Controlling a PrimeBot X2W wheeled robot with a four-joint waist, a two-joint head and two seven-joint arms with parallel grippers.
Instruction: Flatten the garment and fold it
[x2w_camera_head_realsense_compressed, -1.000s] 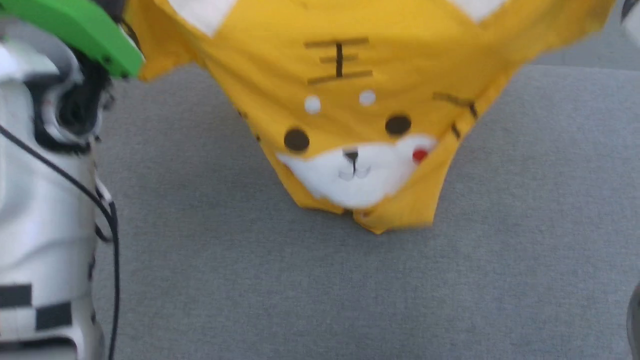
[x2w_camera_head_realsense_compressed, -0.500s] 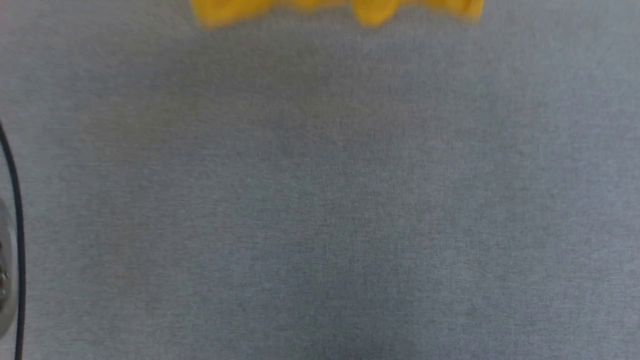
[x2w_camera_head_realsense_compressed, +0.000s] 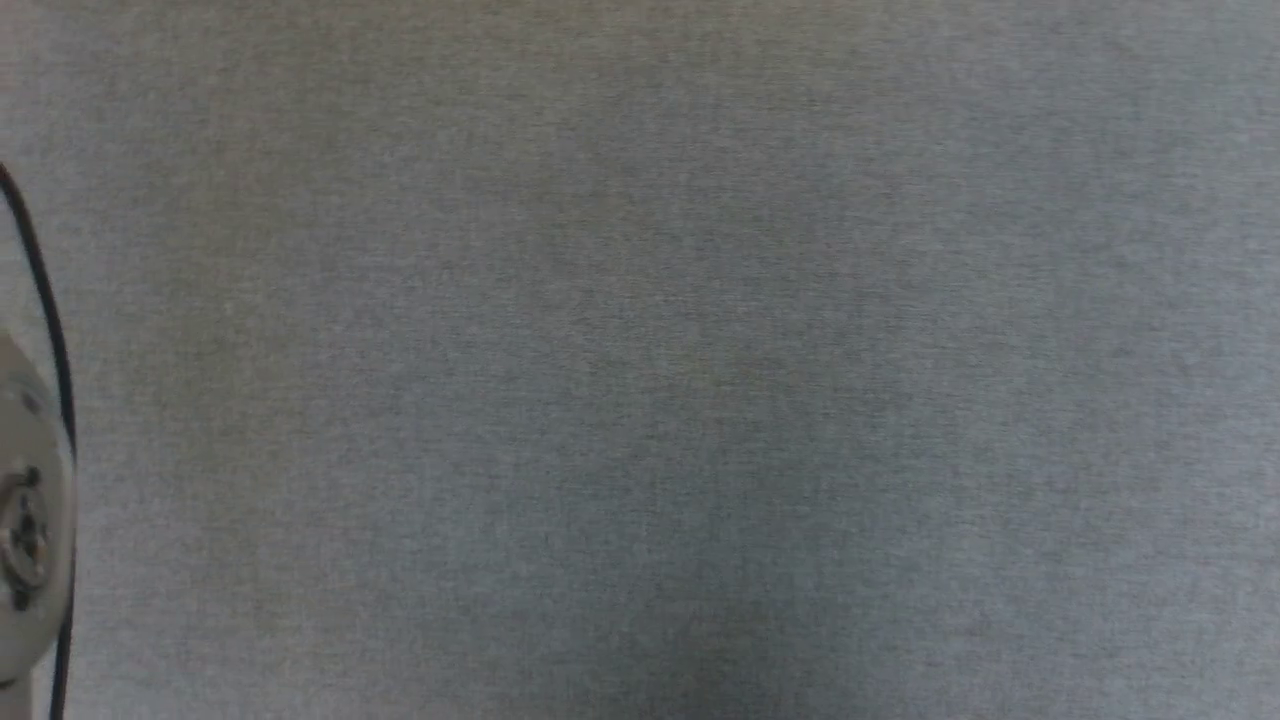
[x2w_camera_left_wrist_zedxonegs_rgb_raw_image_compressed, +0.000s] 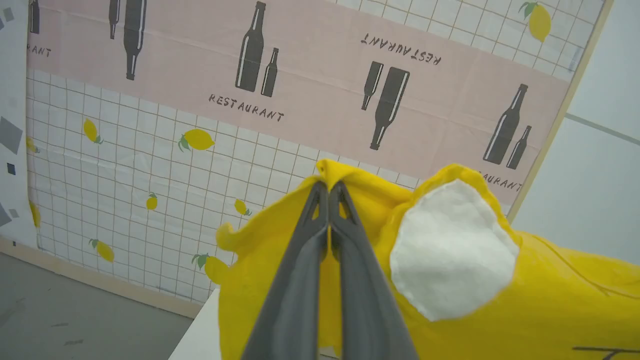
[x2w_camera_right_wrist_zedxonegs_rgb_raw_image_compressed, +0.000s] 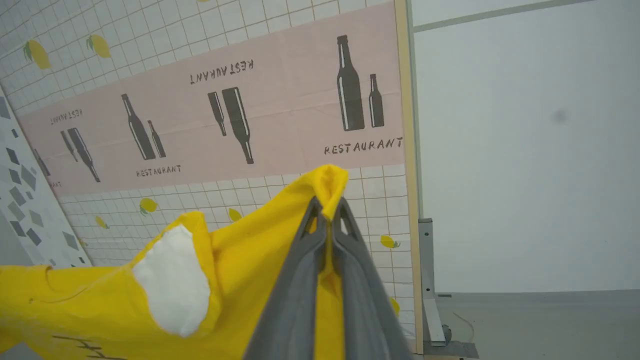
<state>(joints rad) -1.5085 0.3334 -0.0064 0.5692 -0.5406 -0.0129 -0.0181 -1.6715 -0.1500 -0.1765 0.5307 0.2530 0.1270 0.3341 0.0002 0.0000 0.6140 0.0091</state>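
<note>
Mustard-yellow cloth is held up at two spots along its edge: this is the T-shirt (x2w_camera_left_wrist_zedxonegs_rgb_raw_image_compressed: 525, 300), raised in front of a patterned wall.

In the left wrist view, the left gripper (x2w_camera_left_wrist_zedxonegs_rgb_raw_image_compressed: 328, 187) has its two dark fingers (x2w_camera_left_wrist_zedxonegs_rgb_raw_image_compressed: 295, 280) pressed together on a small peak of the yellow fabric. That peak pokes out just past the fingertips. The rest of the shirt drops away below and to the right of the fingers. A round white ear patch (x2w_camera_left_wrist_zedxonegs_rgb_raw_image_compressed: 452, 250) sits just to the right of them, and a thin black stripe (x2w_camera_left_wrist_zedxonegs_rgb_raw_image_compressed: 605, 350) shows further right and lower.

In the right wrist view, the right gripper (x2w_camera_right_wrist_zedxonegs_rgb_raw_image_compressed: 327, 205) is likewise clamped on a fold of the T-shirt (x2w_camera_right_wrist_zedxonegs_rgb_raw_image_compressed: 250, 265), with a tuft of cloth standing above its tips. From there the shirt stretches off to the left of the fingers. A second white patch (x2w_camera_right_wrist_zedxonegs_rgb_raw_image_compressed: 172, 282) lies on that side, with black printed lines (x2w_camera_right_wrist_zedxonegs_rgb_raw_image_compressed: 85, 345) beyond it.

Past both grippers hangs a wall covering (x2w_camera_left_wrist_zedxonegs_rgb_raw_image_compressed: 300, 65), a pink band with dark bottles and the word RESTAURANT. It also has a white grid (x2w_camera_left_wrist_zedxonegs_rgb_raw_image_compressed: 150, 165) dotted with lemons. To the right of the right gripper are a plain pale wall (x2w_camera_right_wrist_zedxonegs_rgb_raw_image_compressed: 525, 150) and grey floor (x2w_camera_right_wrist_zedxonegs_rgb_raw_image_compressed: 525, 320). Below and left of the left gripper shows part of a white object.

The head view looks down on a grey woven surface (x2w_camera_head_realsense_compressed: 640, 360). A pale rounded robot part (x2w_camera_head_realsense_compressed: 25, 520) and a black cable (x2w_camera_head_realsense_compressed: 45, 300) are at its left edge.
</note>
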